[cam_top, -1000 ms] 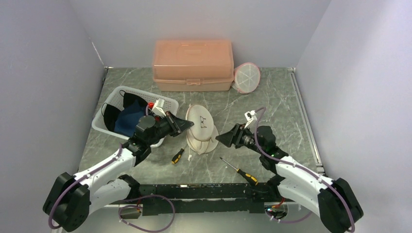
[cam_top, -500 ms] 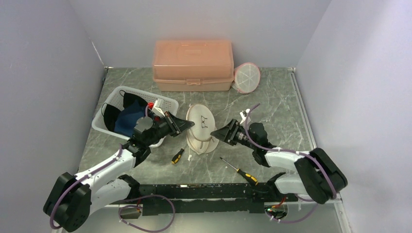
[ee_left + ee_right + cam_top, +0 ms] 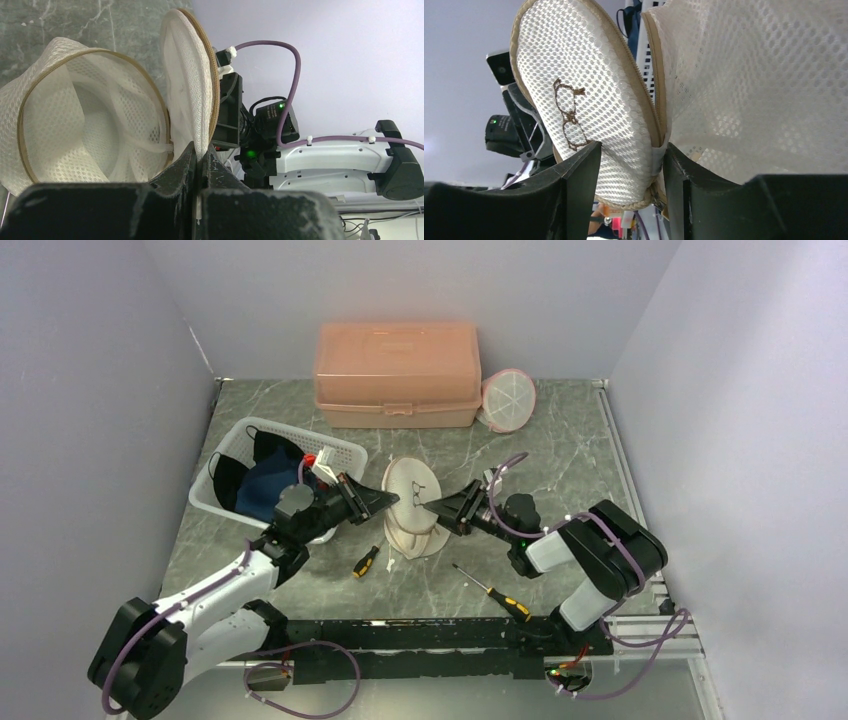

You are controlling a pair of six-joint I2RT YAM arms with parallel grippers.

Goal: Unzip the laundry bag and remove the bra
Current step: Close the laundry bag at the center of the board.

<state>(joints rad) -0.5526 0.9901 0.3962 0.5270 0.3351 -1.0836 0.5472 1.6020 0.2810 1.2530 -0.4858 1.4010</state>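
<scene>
Pinching the upright flap of the mesh laundry bag (image 3: 412, 532) mid-table with the left gripper (image 3: 388, 498), clamped tight, forearm low beside the white basket (image 3: 343, 449). Straddling the flap's lower edge with the right gripper (image 3: 433, 508) — jaws parted, elbow folded back right.

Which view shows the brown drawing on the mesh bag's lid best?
The right wrist view: the brown drawing is large and sharp on the lid. The top view shows it only tiny. The left wrist view sees the lid's other side, without the drawing.
</scene>
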